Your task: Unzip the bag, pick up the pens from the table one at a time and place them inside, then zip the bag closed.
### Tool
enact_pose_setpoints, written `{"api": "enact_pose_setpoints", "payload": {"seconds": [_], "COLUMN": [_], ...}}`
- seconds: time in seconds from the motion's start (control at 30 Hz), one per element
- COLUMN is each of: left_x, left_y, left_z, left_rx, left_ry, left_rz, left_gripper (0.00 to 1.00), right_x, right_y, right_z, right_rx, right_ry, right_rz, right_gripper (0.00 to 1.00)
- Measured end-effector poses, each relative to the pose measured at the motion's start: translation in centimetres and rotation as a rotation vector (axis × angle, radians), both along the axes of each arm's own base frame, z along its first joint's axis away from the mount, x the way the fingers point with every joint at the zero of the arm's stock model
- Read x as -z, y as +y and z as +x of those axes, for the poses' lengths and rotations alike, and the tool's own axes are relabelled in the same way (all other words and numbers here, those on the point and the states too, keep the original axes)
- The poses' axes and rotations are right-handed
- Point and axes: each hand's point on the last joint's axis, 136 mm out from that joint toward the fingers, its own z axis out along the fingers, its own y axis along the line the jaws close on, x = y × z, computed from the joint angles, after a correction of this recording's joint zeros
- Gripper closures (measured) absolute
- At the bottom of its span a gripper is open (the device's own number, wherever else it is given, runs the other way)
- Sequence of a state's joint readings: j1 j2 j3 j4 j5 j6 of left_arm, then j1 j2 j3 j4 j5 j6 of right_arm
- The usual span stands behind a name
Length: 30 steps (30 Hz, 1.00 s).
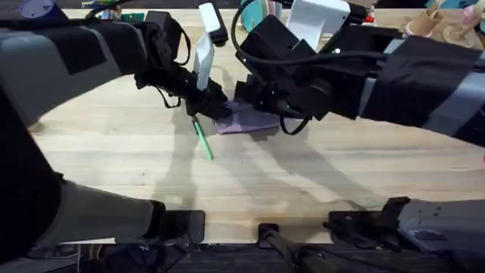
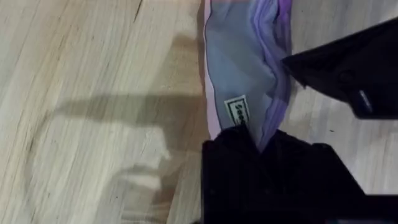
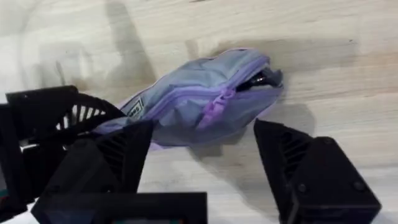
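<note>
The bag (image 1: pixel 246 117) is lying at centre frame overhead, the left gripper (image 2: pixel 239 140) clamping 1 end. The right gripper (image 3: pixel 205 155), fingers apart, is hovering beside the zipper pull (image 3: pixel 214 107). 1 green pen (image 1: pixel 202 139) is waiting lower left.

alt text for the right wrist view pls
A lilac bag lies on the pale wood table, its zipper partly open at one end with something dark inside. The right gripper hovers open over it, while the left gripper holds the bag's other end.
</note>
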State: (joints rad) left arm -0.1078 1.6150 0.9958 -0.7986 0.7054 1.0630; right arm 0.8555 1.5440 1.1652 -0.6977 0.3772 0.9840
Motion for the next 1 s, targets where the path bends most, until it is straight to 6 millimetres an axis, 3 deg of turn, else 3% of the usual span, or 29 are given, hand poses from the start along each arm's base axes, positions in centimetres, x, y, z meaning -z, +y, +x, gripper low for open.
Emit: {"api": "enact_pose_setpoints", "payload": {"seconds": [0.53, 0.77, 1.0], "left_x": [0.0, 0.0, 0.0], "left_y": [0.0, 0.0, 0.0], "left_z": [0.1, 0.1, 0.1], "left_rx": [0.0, 0.0, 0.0], "left_ry": [-0.006, -0.007, -0.006], "left_rz": [0.002, 0.002, 0.002], "left_gripper": [0.959, 0.959, 0.96], "right_x": [1.4, 1.5, 1.8], "right_y": [-0.3, -0.1, -0.4], "right_z": [0.8, 1.1, 1.3], "right_rx": [0.033, 0.036, 0.047], "right_ry": [-0.034, -0.049, -0.05], "right_rz": [0.021, 0.038, 0.039], "right_gripper": [0.01, 0.095, 0.285]}}
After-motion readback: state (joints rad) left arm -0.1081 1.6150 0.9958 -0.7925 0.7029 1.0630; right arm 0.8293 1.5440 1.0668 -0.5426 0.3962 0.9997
